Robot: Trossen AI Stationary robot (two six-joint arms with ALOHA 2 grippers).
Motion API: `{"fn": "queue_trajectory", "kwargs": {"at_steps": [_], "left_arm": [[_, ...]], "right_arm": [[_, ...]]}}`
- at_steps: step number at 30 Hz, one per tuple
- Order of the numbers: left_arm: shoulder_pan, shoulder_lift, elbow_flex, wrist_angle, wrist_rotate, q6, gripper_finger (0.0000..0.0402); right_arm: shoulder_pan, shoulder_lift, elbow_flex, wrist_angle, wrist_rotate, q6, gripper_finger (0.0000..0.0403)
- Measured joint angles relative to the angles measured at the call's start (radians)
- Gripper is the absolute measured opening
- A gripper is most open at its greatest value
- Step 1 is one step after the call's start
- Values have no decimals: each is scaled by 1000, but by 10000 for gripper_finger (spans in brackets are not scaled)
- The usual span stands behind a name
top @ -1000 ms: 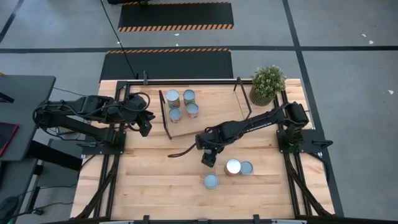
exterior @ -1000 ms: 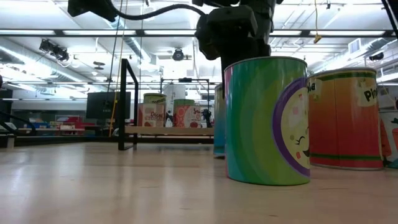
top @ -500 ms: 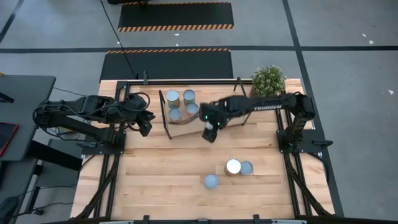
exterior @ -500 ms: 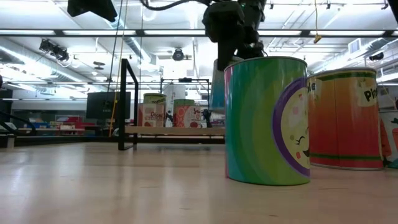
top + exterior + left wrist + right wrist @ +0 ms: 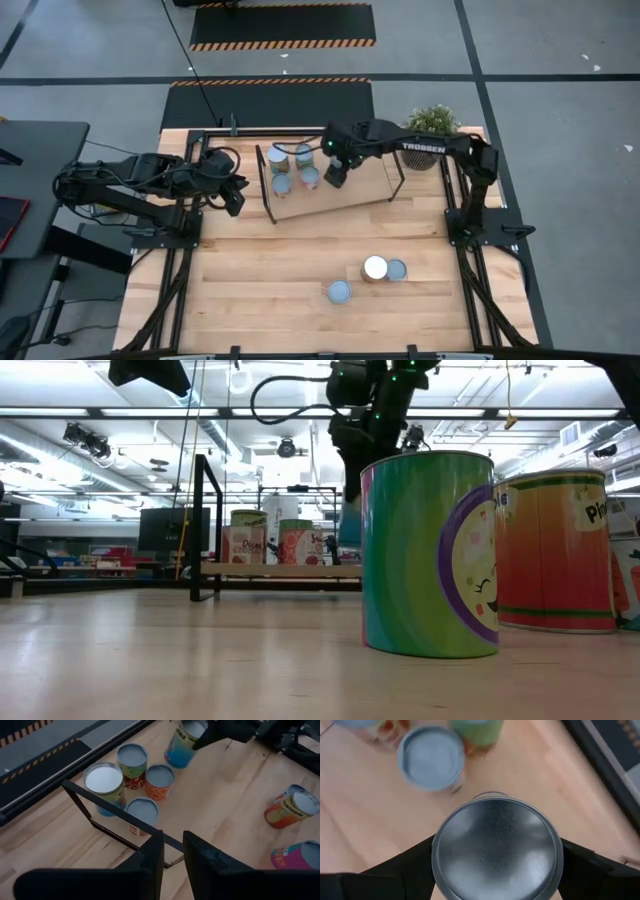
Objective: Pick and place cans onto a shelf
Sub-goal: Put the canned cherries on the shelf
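I have the right gripper (image 5: 336,170) out over the shelf (image 5: 350,190), its two dark fingers (image 5: 390,865) clamped on either side of a can (image 5: 496,851) with a silvery top. From the left wrist view the held can shows a blue label and hangs tilted above the board, just right of the cans already placed. In the low view I see the arm above the far shelf, but the big green can (image 5: 428,553) in front hides most of what it carries.

On the shelf I count four cans (image 5: 290,168) grouped at its left end, close to the black rod frame (image 5: 265,185): two at the far edge and two nearer, all upright with pale tops.

Three more cans (image 5: 372,275) stand on the table (image 5: 240,290) on the near right side, well apart from the shelf: two touching side by side and one a little nearer and to the left.

The left gripper (image 5: 232,195) waits off the shelf's left end, above the table; its fingers (image 5: 152,857) stand slightly apart and hold nothing.

A potted plant (image 5: 430,135) sits at the far right corner.
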Motion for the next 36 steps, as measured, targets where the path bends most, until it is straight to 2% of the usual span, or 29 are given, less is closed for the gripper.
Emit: {"fn": "queue_trajectory", "kwargs": {"at_steps": [3,9,13,21,36], "left_arm": [[0,0,0,0,-1,0,78],[0,0,0,0,-1,-1,78],[0,0,0,0,-1,-1,78],[0,0,0,4,-1,-1,78],[0,0,0,10,-1,-1,78]], "right_arm": [[-36,2,1,67,-2,-37,330],[-79,2,1,-22,-20,-14,330],[-50,2,1,-85,-61,56,331],[32,12,-12,-66,-42,151,331],[32,51,-36,47,-65,183,332]]}}
